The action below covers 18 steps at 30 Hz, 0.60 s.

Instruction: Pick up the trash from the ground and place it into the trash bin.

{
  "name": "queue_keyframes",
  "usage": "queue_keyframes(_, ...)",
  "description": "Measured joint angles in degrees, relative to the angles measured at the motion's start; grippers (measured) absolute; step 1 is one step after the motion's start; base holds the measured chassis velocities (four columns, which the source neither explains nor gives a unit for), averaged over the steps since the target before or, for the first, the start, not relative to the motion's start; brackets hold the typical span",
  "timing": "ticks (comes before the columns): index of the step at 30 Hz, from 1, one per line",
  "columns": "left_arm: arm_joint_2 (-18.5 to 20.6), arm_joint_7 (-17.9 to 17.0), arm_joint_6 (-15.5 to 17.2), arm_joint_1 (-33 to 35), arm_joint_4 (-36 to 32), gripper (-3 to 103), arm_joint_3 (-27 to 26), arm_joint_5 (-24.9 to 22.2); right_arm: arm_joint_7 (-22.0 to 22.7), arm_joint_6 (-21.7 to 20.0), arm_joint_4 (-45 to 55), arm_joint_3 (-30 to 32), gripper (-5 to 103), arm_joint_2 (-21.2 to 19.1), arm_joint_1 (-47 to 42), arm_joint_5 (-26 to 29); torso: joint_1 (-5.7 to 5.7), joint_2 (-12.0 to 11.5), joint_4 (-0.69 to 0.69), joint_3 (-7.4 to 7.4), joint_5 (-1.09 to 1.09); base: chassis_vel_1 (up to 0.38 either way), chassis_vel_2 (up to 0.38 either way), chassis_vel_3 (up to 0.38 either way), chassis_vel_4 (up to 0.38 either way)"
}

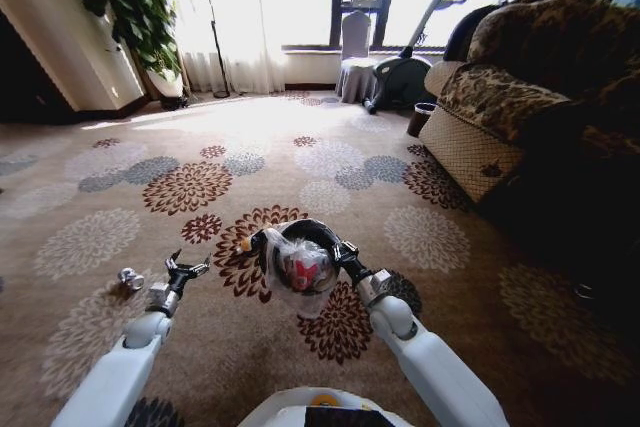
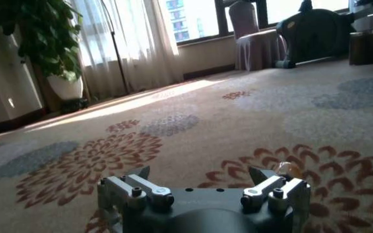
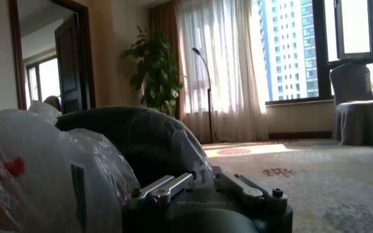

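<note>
The trash bin (image 1: 300, 259), black with a pale plastic liner, hangs above the carpet in front of me, tipped so its mouth faces me. Red and white trash shows inside it. My right gripper (image 1: 345, 252) is shut on its rim; in the right wrist view the bin (image 3: 134, 141) and its liner bulge just beyond the gripper (image 3: 203, 183). A silvery foil ball (image 1: 130, 279) lies on the carpet. My left gripper (image 1: 187, 269) hovers open just right of the ball, with nothing in it. In the left wrist view the left gripper (image 2: 199, 177) points across bare carpet.
A patterned sofa (image 1: 520, 87) fills the right side, with a small dark pot (image 1: 420, 119) at its far corner. An exercise machine (image 1: 400, 72) and a covered chair (image 1: 355, 57) stand by the window. A plant (image 1: 135, 7) and a floor lamp (image 1: 212, 27) are at the back left.
</note>
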Motion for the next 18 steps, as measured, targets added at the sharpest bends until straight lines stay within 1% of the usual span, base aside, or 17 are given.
queue_keyframes(1, 0.0, 0.0, 0.0, 0.0, 0.0, 100, 0.0, 0.0, 0.0, 0.0, 0.0, 0.0, 0, 0.0, 0.0, 0.0, 0.00, 0.0, 0.00, 0.00, 0.00, -0.274, 0.259, 0.287, -0.289)
queue_keyframes(2, 0.5, 0.8, 0.4, -0.3, 0.3, 100, 0.8, -0.8, 0.0, 0.0, 0.1, 0.1, 0, 0.0, -0.1, 0.0, 0.01, 0.0, -0.01, 0.01, -0.02, -0.274, 0.259, 0.249, -0.284)
queue_keyframes(3, 1.7, 2.3, 1.2, -1.3, 1.2, 100, 2.7, -2.2, 0.0, 0.1, 0.3, 0.3, 0, -0.2, -0.2, 0.0, 0.02, 0.0, -0.01, 0.01, -0.02, -0.235, 0.253, 0.232, -0.236)
queue_keyframes(4, 1.7, 2.3, 1.2, -1.3, 1.2, 100, 2.7, -2.2, 0.0, 0.1, 0.3, 0.3, 0, -0.2, -0.2, 0.0, 0.02, 0.0, -0.01, 0.01, -0.02, -0.235, 0.253, 0.232, -0.236)
queue_keyframes(5, 2.4, 3.2, 1.7, -2.2, 1.9, 100, 4.0, -2.9, 0.0, 0.1, 0.5, 0.5, 0, -0.3, -0.3, 0.0, 0.03, 0.0, -0.01, 0.02, 0.03, -0.185, 0.180, 0.232, -0.236)
queue_keyframes(8, 4.2, 6.8, 3.8, -7.0, 5.1, 100, 8.5, -5.8, 0.0, 0.2, 1.1, 0.8, 0, -0.3, -0.8, 0.0, 0.04, 0.0, 0.00, 0.03, -0.02, -0.133, 0.117, 0.119, -0.090)
queue_keyframes(9, 4.2, 6.8, 3.8, -7.0, 5.1, 100, 8.5, -5.8, 0.0, 0.2, 1.1, 0.8, 0, -0.3, -0.8, 0.0, 0.04, 0.0, 0.00, 0.03, -0.02, -0.108, 0.044, 0.064, -0.083)
queue_keyframes(10, 4.6, 7.8, 4.0, -8.4, 6.2, 100, 9.6, -6.4, 0.0, 0.2, 1.2, 0.8, 0, -0.3, -1.0, -0.1, 0.04, 0.0, -0.01, 0.02, 0.00, -0.033, 0.044, 0.064, -0.038)
queue_keyframes(11, 5.0, 9.1, 4.2, -9.9, 7.5, 100, 10.9, -7.1, 0.0, 0.2, 1.3, 1.0, 0, -0.2, -1.1, -0.2, 0.03, 0.0, 0.00, 0.02, 0.03, 0.000, 0.000, 0.000, 0.000)
queue_keyframes(12, 5.4, 11.7, 4.2, -12.7, 10.1, 100, 13.1, -7.5, 0.0, 0.3, 1.5, 1.2, 0, -0.1, -1.5, -0.4, 0.00, 0.0, 0.01, -0.01, 0.02, 0.000, 0.000, 0.000, 0.000)
queue_keyframes(13, 5.5, 12.6, 4.2, -13.5, 10.8, 100, 13.7, -7.5, 0.0, 0.3, 1.5, 1.2, 0, -0.1, -1.6, -0.4, -0.01, 0.0, 0.01, -0.01, 0.00, 0.048, -0.051, -0.035, 0.025)
queue_keyframes(14, 5.6, 15.1, 4.0, -15.9, 13.3, 100, 15.5, -7.4, 0.0, 0.3, 1.7, 1.5, 0, 0.0, -2.1, -0.6, -0.02, 0.0, 0.01, -0.02, 0.00, 0.062, -0.051, -0.045, 0.053)
queue_keyframes(15, 5.6, 15.1, 4.0, -15.9, 13.3, 100, 15.5, -7.4, 0.0, 0.3, 1.7, 1.5, 0, 0.0, -2.1, -0.6, -0.02, 0.0, 0.01, -0.02, 0.00, 0.062, -0.051, -0.045, 0.053)
queue_keyframes(16, 5.5, 16.9, 3.6, -18.3, 16.4, 100, 17.5, -6.5, 0.0, 0.3, 1.8, 1.6, 0, 0.0, -2.6, -0.8, -0.02, 0.0, 0.02, -0.02, 0.02, 0.000, 0.000, 0.000, 0.000)
queue_keyframes(17, 5.1, 17.8, 3.3, -20.4, 19.2, 100, 19.1, -5.7, 0.0, 0.3, 1.9, 1.8, 0, 0.0, -3.0, -1.0, -0.02, 0.0, 0.03, -0.01, 0.05, 0.000, 0.000, 0.000, 0.000)
queue_keyframes(18, 4.6, 18.5, 3.1, -21.9, 21.3, 100, 20.4, -5.1, 0.0, 0.4, 2.1, 2.0, 0, 0.0, -3.3, -1.1, -0.02, 0.0, 0.02, -0.01, 0.02, 0.000, 0.000, 0.000, 0.000)
